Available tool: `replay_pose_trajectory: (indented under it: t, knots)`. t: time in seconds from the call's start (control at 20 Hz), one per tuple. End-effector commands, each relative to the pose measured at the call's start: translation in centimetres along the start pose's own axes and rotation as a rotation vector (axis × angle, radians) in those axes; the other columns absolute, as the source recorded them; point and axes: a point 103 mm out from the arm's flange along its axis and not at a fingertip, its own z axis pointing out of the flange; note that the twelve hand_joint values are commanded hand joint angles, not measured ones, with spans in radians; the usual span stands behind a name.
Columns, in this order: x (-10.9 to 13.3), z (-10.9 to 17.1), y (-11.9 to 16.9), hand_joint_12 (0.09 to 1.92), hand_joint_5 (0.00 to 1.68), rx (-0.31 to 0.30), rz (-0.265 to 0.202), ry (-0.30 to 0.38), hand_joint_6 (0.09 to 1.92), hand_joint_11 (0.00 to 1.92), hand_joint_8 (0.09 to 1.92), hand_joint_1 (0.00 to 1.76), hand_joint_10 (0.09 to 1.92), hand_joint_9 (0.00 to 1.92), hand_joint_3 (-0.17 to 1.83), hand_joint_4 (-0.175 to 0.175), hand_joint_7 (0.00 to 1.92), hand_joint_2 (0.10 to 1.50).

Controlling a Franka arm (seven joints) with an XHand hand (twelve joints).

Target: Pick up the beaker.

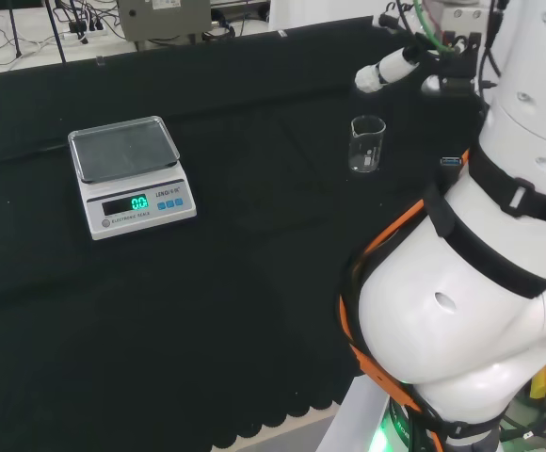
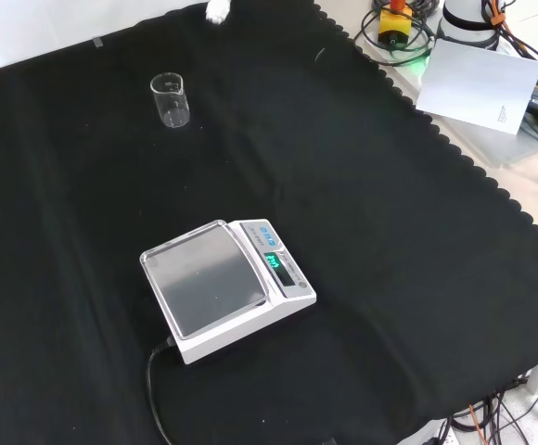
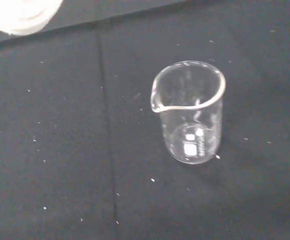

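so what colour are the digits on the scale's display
Green, lit on the scale; clearest in the head view.

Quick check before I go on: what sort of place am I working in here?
Most likely a lab bench set up for robot trials: a clear glass beaker stands upright on black cloth, an electronic weighing scale sits nearby, and cables run along the bench edges.
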Motion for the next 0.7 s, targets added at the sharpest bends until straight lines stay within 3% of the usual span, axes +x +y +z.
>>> replay_pose_trajectory:
  t: [0.05, 0.45, 0.7]
  knots:
    - [-3.0, 11.0, 8.1, 0.87, 0.02, -0.017, 0.010, 0.108, 0.09, 0.00, 0.49, 0.66, 0.83, 0.00, 0.16, 0.058, 0.00, 0.72]
    - [-5.6, 15.4, 10.3, 0.90, 0.03, 0.050, 0.054, 0.131, 0.09, 0.00, 0.52, 0.66, 0.84, 0.00, 0.15, 0.058, 0.00, 0.72]
    - [-4.7, 15.3, 10.5, 0.90, 0.03, 0.053, 0.023, 0.122, 0.09, 0.00, 0.53, 0.66, 0.84, 0.00, 0.15, 0.059, 0.00, 0.72]
